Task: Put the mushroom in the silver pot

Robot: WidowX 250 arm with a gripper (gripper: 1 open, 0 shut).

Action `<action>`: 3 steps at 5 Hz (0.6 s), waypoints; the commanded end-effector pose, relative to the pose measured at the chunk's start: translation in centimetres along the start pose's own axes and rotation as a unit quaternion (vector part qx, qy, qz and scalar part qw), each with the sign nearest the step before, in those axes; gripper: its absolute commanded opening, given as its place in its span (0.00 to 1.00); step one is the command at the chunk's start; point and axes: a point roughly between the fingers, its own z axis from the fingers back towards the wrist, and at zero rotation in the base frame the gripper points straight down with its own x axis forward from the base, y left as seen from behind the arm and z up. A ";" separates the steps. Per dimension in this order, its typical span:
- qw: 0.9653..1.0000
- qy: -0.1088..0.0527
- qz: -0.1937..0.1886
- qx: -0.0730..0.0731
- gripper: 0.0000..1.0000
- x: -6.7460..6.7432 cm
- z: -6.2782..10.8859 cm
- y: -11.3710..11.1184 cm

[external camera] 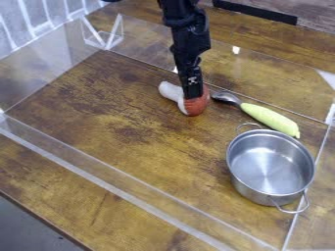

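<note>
My gripper [191, 84] has its jaws apart, pointing down over the mushroom [197, 101]. The tips come down at the stem side of the reddish cap; from this angle I can't tell whether they touch it. The mushroom lies on its side on the wooden tabletop [112, 152], its white stem pointing toward the upper left of my view and its cap toward the lower right.

Out from there, the metal spoon [225, 97] lies just beside the cap, partly hidden past the yellow-green vegetable [269, 120], which slants away to the right. Below that vegetable sits the silver pot [269, 169], upright and open, with nothing in it that I can see; one loop handle faces the bottom of the view, the other the upper left.

A clear, see-through border [120, 181] runs along the lower left of the table. Between it and the mushroom I have a broad stretch of bare wood, and more bare wood reaches to the pot's left side.
</note>
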 end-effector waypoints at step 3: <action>1.000 -0.009 -0.005 -0.028 1.00 0.0 -2.3 -0.1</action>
